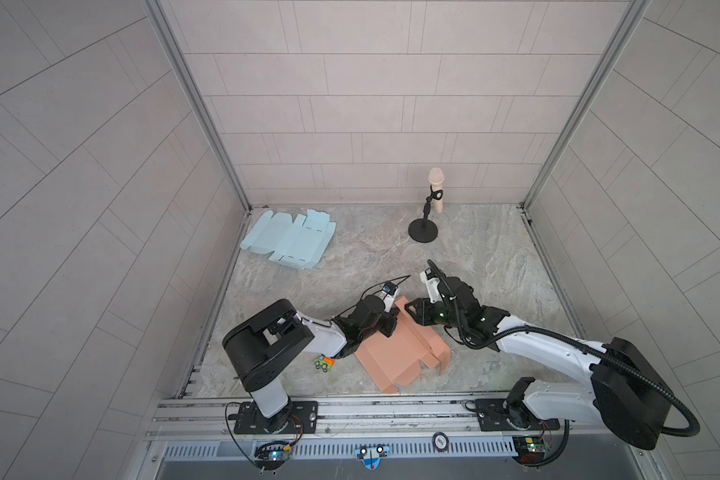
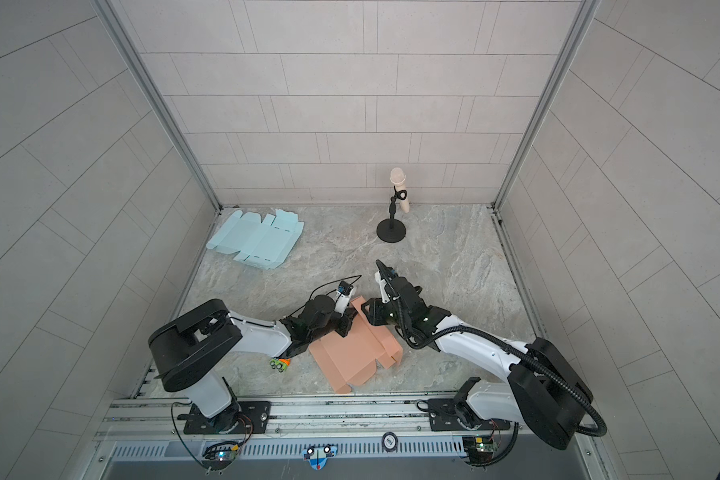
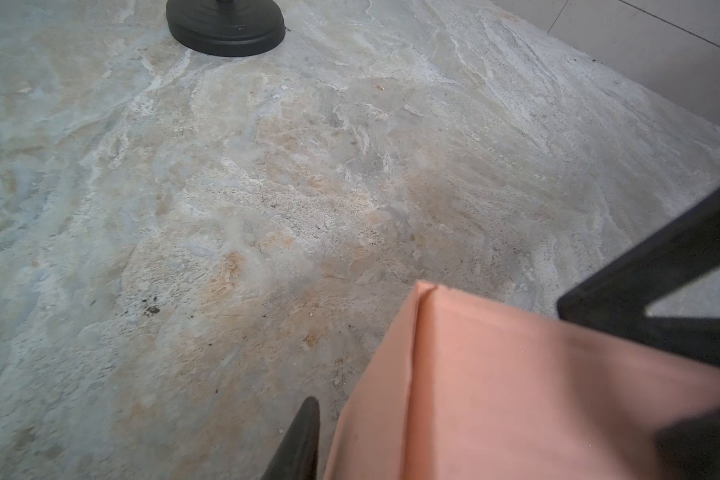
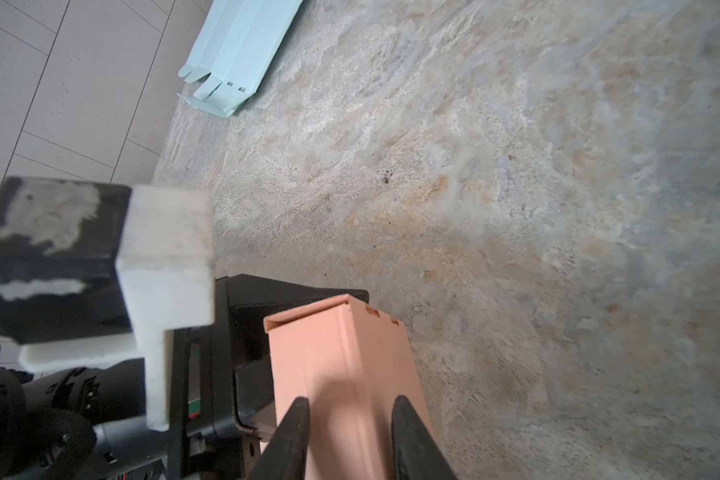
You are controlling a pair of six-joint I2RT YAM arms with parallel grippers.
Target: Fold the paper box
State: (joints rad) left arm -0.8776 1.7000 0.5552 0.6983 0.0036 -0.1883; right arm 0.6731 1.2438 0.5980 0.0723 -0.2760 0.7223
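Closest up is the salmon-pink paper box (image 1: 395,357), half-folded, midway along the near edge of the marbled worktop (image 1: 495,257), raised end toward the far edge. From the left, the left gripper (image 1: 387,324) straddles that end, jaws partly open, one finger (image 3: 304,432) clear of the paper. The right gripper (image 4: 350,407) faces it, about equally near, jaws set narrow over the crease. Real pinch? Can't tell. Both top views hide the contact.

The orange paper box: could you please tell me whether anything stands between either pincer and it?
Nothing visible does. The left pincer and the right pincer are both at the far end of the orange paper box, and the right pincer's fingers straddle a folded ridge of it.
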